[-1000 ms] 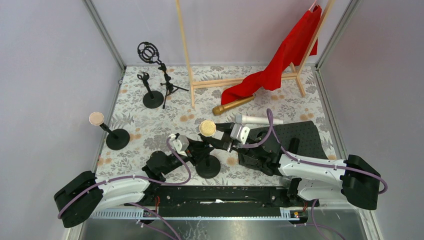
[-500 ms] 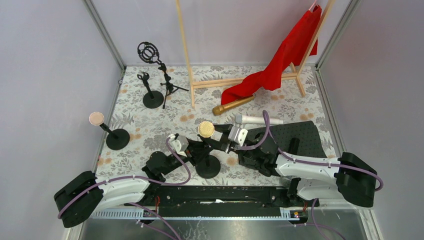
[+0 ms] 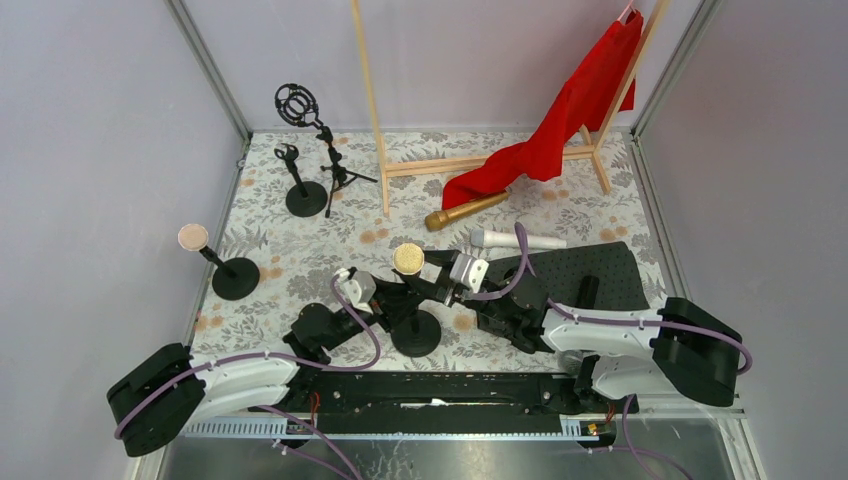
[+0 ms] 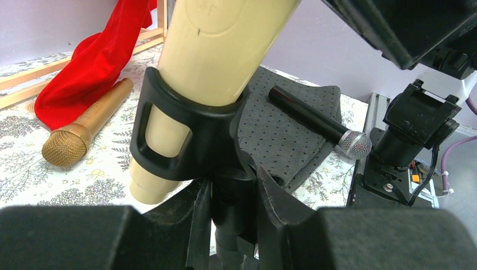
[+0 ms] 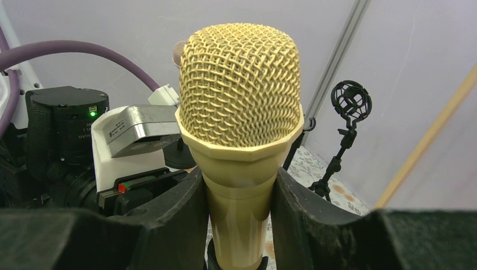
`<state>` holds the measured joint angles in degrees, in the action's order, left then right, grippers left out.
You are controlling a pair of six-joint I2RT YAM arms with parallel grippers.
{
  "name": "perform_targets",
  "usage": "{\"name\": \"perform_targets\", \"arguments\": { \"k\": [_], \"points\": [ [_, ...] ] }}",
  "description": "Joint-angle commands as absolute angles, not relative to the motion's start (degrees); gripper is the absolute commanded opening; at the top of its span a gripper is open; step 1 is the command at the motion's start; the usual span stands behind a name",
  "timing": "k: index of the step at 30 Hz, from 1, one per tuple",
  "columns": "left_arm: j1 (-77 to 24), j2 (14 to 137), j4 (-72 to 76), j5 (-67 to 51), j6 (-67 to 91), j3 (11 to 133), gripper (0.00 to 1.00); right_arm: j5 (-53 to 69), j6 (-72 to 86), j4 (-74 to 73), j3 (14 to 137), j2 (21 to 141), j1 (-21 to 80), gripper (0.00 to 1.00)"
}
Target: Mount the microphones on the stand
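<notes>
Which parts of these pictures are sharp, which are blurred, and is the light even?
Top external view: even light, soft shadows. Left wrist view: the pale yellow microphone and gold microphone are sharp, the left claw near the lens is dark and blurred. Right wrist view: the same microphone's head is crisp, the right claw is blurred.

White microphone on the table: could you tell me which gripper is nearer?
Right. The right gripper, holding the yellow microphone, is close to the white microphone; the left gripper, on the stand, sits farther left.
</notes>
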<state>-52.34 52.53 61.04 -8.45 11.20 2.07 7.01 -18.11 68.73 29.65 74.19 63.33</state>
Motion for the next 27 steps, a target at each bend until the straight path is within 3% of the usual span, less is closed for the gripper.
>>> {"name": "perform_targets", "arguments": {
  "k": [1, 27],
  "points": [
    [-52.07, 51.79, 58.37, -6.77, 9.69, 0.18, 0.0, 2.11, -21.01, 38.46, 21.69, 82.99, 62.38, 0.0],
    [-52.08, 52.11, 57.75, -6.06, 9.76, 0.18, 0.0, 1.67, -18.72, 41.31, 20.75, 87.67, 62.4, 0.0]
  ]
}}
